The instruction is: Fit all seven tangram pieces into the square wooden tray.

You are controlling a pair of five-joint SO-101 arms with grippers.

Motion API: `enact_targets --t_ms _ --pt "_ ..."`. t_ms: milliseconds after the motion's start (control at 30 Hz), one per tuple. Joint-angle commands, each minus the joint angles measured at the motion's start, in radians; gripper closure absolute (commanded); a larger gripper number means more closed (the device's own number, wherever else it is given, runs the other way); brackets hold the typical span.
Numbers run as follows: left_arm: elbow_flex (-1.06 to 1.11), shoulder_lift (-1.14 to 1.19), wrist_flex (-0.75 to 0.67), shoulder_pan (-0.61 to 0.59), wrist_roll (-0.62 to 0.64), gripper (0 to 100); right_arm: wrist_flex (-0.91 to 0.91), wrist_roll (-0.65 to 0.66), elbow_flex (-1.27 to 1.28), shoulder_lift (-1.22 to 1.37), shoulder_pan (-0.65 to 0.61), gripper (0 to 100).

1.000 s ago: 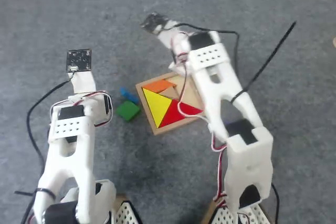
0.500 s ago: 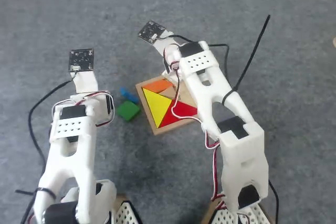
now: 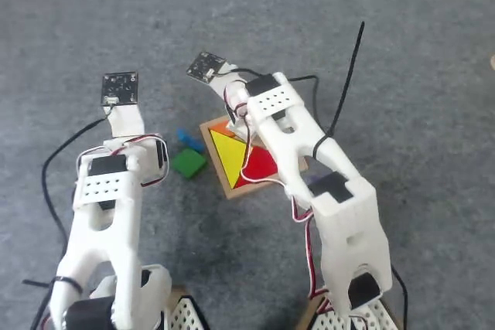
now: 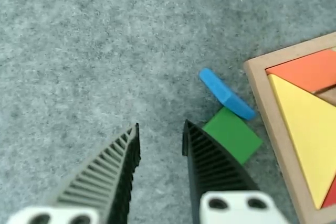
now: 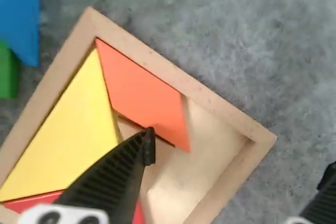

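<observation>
ROBOT ARMS AT A TANGRAM PUZZLE: Two white arms work over a table [image 3: 433,75] covered in nubby grey felt. Nearest, the left gripper [image 4: 160,129] hangs over bare felt. Its ribbed black fingers [image 4: 210,166] are spread with nothing between them, and the green square [image 4: 233,135] is just beside one finger. The square lies flat outside the tray [image 4: 257,85], close to its left rim. The blue piece [image 4: 226,94] touches the square's far corner and appears tipped up on one edge.

Farther in, the right gripper [image 5: 236,166] sits low over the tray, spread wide and holding nothing. One fingertip is at the edge of the orange parallelogram [image 5: 144,95], which lies along the tray's far rim. The large yellow triangle [image 5: 68,145] runs along the left rim and the red triangle [image 3: 263,166] along the near one. Pale bare floor shows beyond the parallelogram.

The step in hand looks like seating the parallelogram. The finger should stay low and push sideways, not down, until the long side lies flush with the rim and no gap shows against the yellow triangle.

The pieces are thin, smooth painted wood with sharp corners. They will likely slide on the tray's floor but drag on felt. The raised rim is speckled light wood.
</observation>
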Motion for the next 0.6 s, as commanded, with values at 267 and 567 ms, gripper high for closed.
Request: enact_targets --t_ms 267,567 --pt "0.001 -0.003 -0.018 0.008 -0.012 87 -0.021 0.014 -0.012 -0.018 0.051 53.0" --pt "0.001 -0.003 -0.018 0.009 -0.012 87 -0.010 -0.029 0.015 -0.150 0.054 52.9"
